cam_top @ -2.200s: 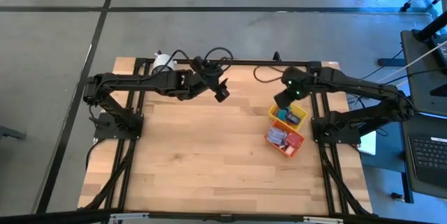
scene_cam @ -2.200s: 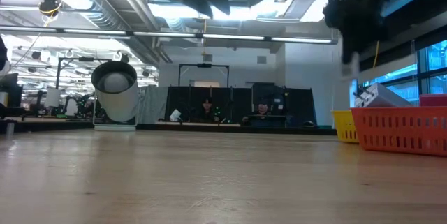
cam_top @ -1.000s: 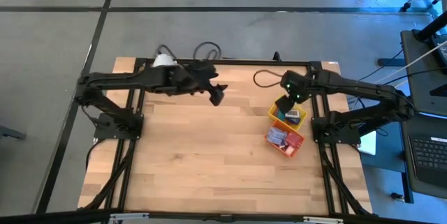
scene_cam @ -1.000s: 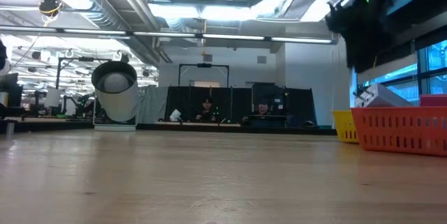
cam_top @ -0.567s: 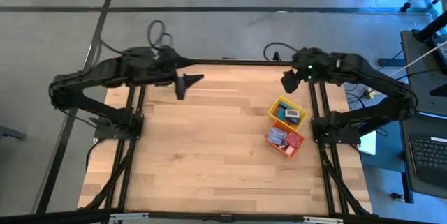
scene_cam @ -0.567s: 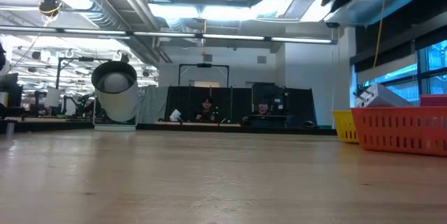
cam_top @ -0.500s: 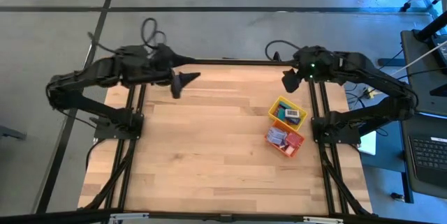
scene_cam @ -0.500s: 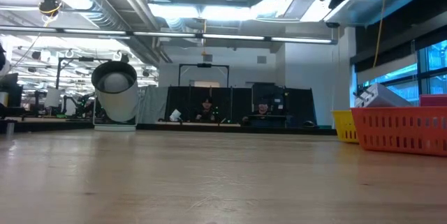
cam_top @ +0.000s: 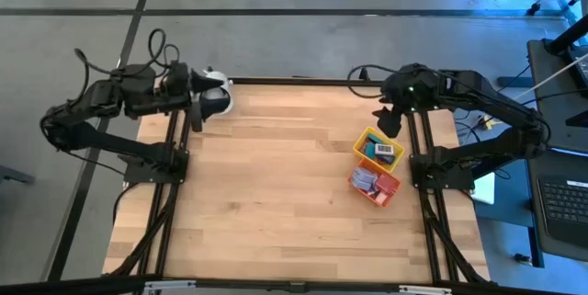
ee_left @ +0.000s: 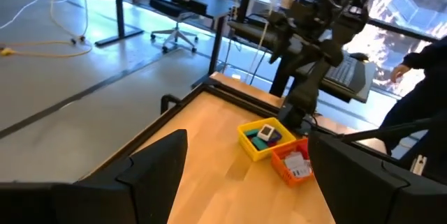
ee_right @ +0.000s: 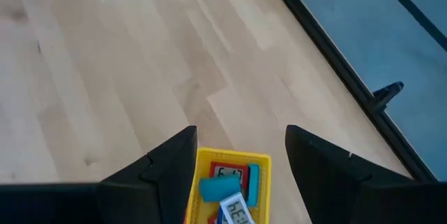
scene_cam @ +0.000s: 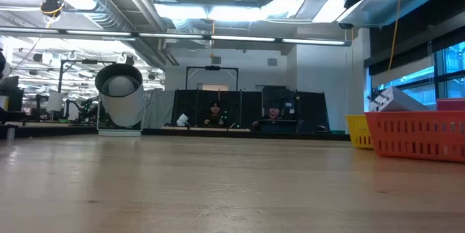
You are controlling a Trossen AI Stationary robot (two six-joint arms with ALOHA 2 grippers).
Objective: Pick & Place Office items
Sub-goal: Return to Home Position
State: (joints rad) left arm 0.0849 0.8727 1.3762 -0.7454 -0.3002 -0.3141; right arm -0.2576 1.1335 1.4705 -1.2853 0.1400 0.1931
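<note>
1. The left pincer [ee_left: 249,147] hangs at the far left corner of the surface [cam_top: 276,203]. Its fingers are spread wide and hold nothing.
2. Just beside the left pincer, at the surface's far edge, stands the white cylinder [cam_top: 217,96].
3. The right pincer [ee_right: 241,137] is held above the far right part of the surface. Its fingers are also well apart, with nothing between them.
4. The yellow bin [ee_right: 230,156] lies just below and ahead of the right pincer, clear of its fingers.
5. The orange bin [cam_top: 375,185] sits against the yellow bin, on the side away from the right pincer.
6. The office items [cam_top: 377,151] lie inside these two bins. The yellow one shows blue, red and white pieces. Those in the orange one are pale and reddish, too small to sort.
7. Both bins stand well apart from the left pincer, across the surface from it.
8. A person's dark sleeve [ee_left: 419,91] shows beyond the surface, behind the right arm.
</note>
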